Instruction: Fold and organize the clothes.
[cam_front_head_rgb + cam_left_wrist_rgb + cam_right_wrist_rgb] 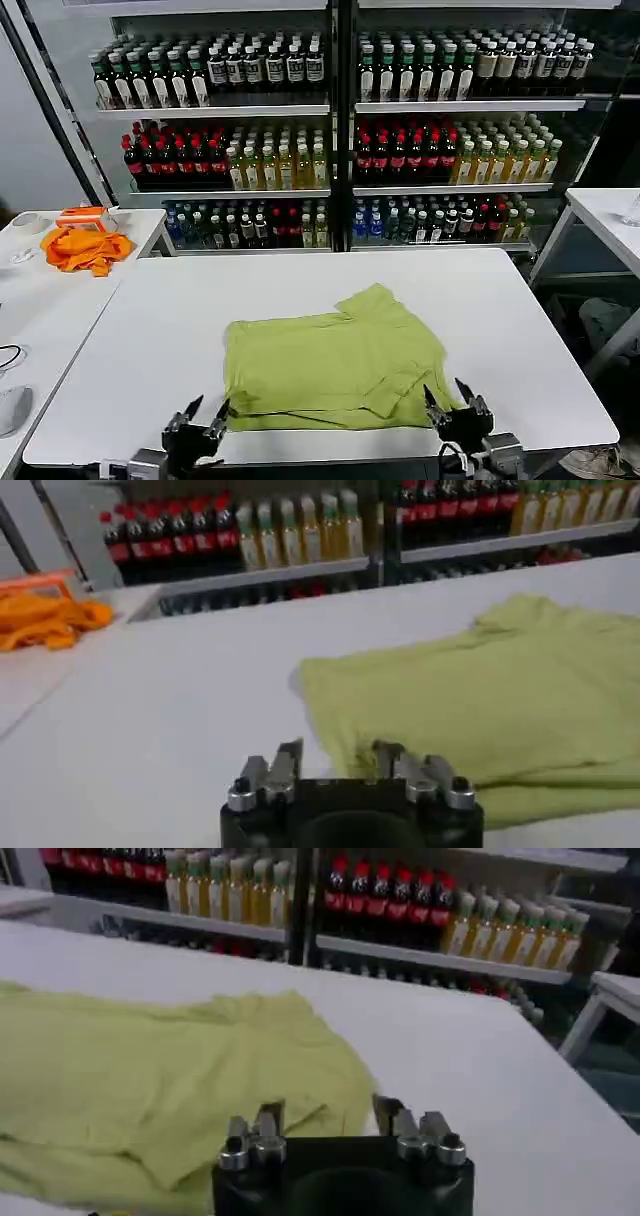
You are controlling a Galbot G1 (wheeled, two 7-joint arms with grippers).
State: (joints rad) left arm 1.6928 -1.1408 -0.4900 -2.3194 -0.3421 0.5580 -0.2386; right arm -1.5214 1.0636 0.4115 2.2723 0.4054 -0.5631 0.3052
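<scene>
Hovering spread at the table's [560,340] near edge, left pincer [207,412] and right pincer [449,394] flank the folded shirt [330,365]

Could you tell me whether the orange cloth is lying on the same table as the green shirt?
No, the orange cloth lies on a separate side table, while the shirt lies on the main table.

Looks like a shop-style demo space: glass-door drink coolers [340,130] packed with bottles [400,150] right behind the white table [330,290], more tables beside it.
</scene>
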